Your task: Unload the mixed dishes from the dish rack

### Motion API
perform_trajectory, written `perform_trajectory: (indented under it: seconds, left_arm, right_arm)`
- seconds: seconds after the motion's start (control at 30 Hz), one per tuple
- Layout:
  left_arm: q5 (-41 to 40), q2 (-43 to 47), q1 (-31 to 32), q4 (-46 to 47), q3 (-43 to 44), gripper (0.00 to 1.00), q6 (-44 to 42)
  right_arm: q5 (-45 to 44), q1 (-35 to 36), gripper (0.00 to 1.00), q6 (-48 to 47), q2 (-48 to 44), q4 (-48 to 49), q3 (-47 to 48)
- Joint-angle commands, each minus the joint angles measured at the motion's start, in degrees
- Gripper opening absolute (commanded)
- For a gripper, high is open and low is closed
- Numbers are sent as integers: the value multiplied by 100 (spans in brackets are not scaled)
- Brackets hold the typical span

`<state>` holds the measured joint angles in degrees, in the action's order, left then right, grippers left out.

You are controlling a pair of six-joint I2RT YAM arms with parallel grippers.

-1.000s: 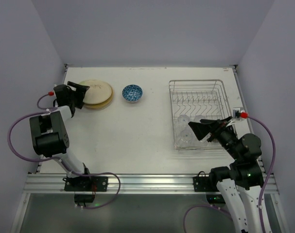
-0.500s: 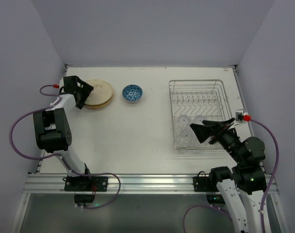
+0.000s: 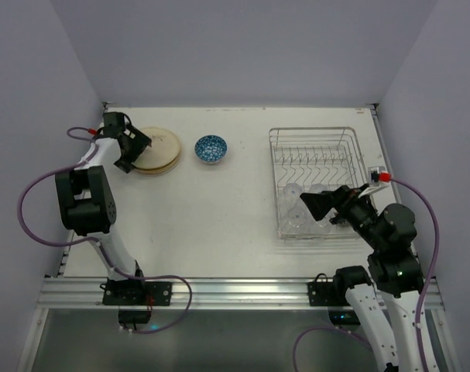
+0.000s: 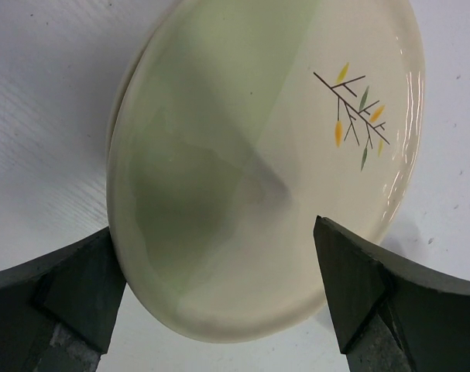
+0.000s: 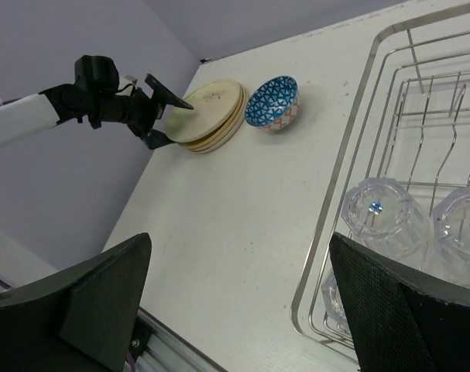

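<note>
Item 1, left pincer (image 3: 134,152) (image 4: 217,260): released, its two dark fingers (image 4: 60,287) spread wide with nothing gripped. They stood one at each side of the near rim of the top plate; whether either touched the rim could not be told. Item 2, stack of cream plates (image 3: 160,150) (image 4: 258,155) (image 5: 211,113): lay flat on the white bench (image 3: 219,221) (image 4: 33,116) (image 5: 242,209), directly ahead of the left pincer and between its fingers. The top plate bore a small branch motif (image 4: 355,113) with yellow, orange and green leaves, on the side far from the pincer. Item 3, blue-patterned bowl (image 3: 210,148) (image 5: 273,102): stood upright on the bench just beyond the plate stack from the left pincer, apart from it, and well ahead of the right pincer. Item 4, right pincer (image 3: 318,206) (image 5: 242,271): released and empty, its fingers (image 5: 103,298) spread wide, raised over the near left part of the rack. Item 5, wire dish rack (image 3: 312,129) (image 5: 337,167): silver metal, rested on the bench below and ahead of the right pincer, its row of upright tines further ahead. Item 6, clear glasses (image 3: 293,192) (image 5: 374,213): stood upside down inside the rack, grouped at its near end under and just ahead of the right pincer. Three showed in the right wrist view, two only in part. None was touched by the pincer.
</note>
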<state>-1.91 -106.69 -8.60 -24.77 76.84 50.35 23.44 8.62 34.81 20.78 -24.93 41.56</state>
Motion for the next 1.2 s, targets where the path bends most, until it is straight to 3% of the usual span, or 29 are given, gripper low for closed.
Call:
perform_trajectory:
  seconds: [0.0, 0.23, 0.53, 0.83, 1.03, 1.17]
  left_arm:
    - [-169, -79, 51, -799, 393, 100, -87]
    - [-538, -62, 51, -1460, 832, 100, -244]
    - [24, -379, 60, -1592, 1044, 100, -587]
    - [191, 605, 69, -1302, 736, 100, -974]
    - [314, 2500, 507, -959, -10, 100, -1474]
    - [-263, 3539, 1193, -906, -818, 100, -1888]
  right_arm:
    - [11, -19, 99, 96, 199, -3, 317]
    - [354, -19, 99, -88, 268, 155, 467]
    - [56, -19, 99, -360, 647, -346, 652]
    - [-620, -19, 99, -957, 1279, -1102, 836]
    - [-1324, 104, 99, -1362, 1964, -1480, 941]
    - [-1683, 472, 96, -1468, 2579, -1541, 1117]
